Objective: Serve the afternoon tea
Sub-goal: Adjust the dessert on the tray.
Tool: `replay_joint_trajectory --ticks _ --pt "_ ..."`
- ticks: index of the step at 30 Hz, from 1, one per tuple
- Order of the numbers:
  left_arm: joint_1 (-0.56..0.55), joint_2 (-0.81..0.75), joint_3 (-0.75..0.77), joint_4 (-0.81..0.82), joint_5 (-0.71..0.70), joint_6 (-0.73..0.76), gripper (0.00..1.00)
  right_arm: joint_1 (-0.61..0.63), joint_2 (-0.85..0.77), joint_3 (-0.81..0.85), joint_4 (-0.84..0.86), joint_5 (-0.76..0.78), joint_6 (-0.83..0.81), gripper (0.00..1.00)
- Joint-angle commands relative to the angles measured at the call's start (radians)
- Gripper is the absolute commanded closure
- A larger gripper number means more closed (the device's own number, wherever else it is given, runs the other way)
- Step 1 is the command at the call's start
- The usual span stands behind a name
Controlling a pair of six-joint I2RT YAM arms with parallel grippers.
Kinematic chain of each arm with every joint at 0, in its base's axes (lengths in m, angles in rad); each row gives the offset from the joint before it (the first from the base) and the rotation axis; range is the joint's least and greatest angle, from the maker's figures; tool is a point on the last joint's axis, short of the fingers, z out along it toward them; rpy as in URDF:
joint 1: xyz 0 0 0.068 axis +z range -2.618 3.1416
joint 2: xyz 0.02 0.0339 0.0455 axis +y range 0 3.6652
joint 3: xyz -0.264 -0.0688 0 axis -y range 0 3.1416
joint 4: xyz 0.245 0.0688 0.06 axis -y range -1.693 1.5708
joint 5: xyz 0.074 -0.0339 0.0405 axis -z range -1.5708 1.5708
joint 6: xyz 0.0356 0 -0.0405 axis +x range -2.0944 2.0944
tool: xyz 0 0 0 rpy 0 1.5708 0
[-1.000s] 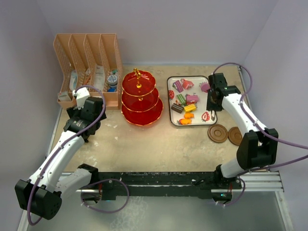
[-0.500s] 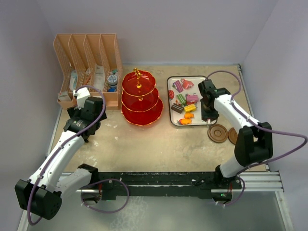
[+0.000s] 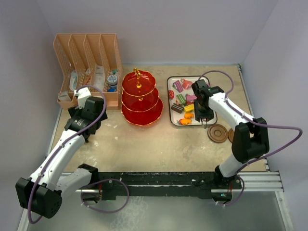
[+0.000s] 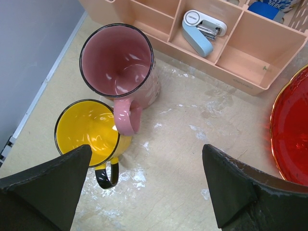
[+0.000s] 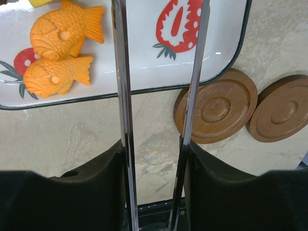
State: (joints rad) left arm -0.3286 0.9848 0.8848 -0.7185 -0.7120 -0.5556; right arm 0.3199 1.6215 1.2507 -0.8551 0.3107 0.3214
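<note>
The right tool [image 5: 154, 163] pinches the metal tongs [image 5: 120, 72], one finger pressed against the outside of each blade. The blades stand partly apart and hold nothing. They reach out over the corner of the strawberry-print tray [image 5: 144, 53]. Two orange fish-shaped cakes [image 5: 62, 33] lie on the tray just left of the blades. Two round brown coasters [image 5: 216, 110] sit on the bench [image 5: 72, 130] beside the tray. The other toy sweets [image 3: 185, 98] are still on the tray.

The left tool [image 4: 147, 159] is spread wide and holds nothing. It hangs above the pink mug [image 4: 118, 62] and the yellow mug [image 4: 86, 132], which stand upright and touching. The red three-tier stand [image 3: 140, 98] stands between the peach file rack [image 3: 89, 57] and the tray, its tiers bare.
</note>
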Motion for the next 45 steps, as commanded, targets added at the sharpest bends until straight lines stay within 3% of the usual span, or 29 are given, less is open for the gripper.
replay_joint_trajectory --ticks 1,7,12,18,33,41,45 --pt "-0.002 0.003 0.001 0.033 0.000 0.017 0.05 0.002 -0.046 0.032 -0.008 -0.060 -0.016 0.53" --pt "-0.002 0.008 0.003 0.031 -0.001 0.017 0.06 0.001 -0.094 0.030 0.014 -0.159 -0.010 0.53" --pt "-0.003 0.011 0.002 0.030 -0.001 0.017 0.06 0.001 -0.121 0.044 0.008 -0.097 -0.008 0.71" --pt "-0.003 0.014 0.002 0.028 -0.004 0.017 0.06 0.001 -0.106 0.047 -0.034 0.003 0.002 0.79" --pt "-0.001 0.031 0.004 0.026 -0.003 0.018 0.06 0.001 -0.044 0.110 -0.074 0.243 -0.011 0.75" --pt "-0.003 0.036 0.004 0.026 0.000 0.019 0.06 0.016 0.028 0.131 -0.087 0.234 -0.023 0.73" --pt "-0.003 0.036 0.005 0.027 -0.001 0.019 0.06 0.023 0.043 0.146 -0.090 0.199 -0.026 0.67"
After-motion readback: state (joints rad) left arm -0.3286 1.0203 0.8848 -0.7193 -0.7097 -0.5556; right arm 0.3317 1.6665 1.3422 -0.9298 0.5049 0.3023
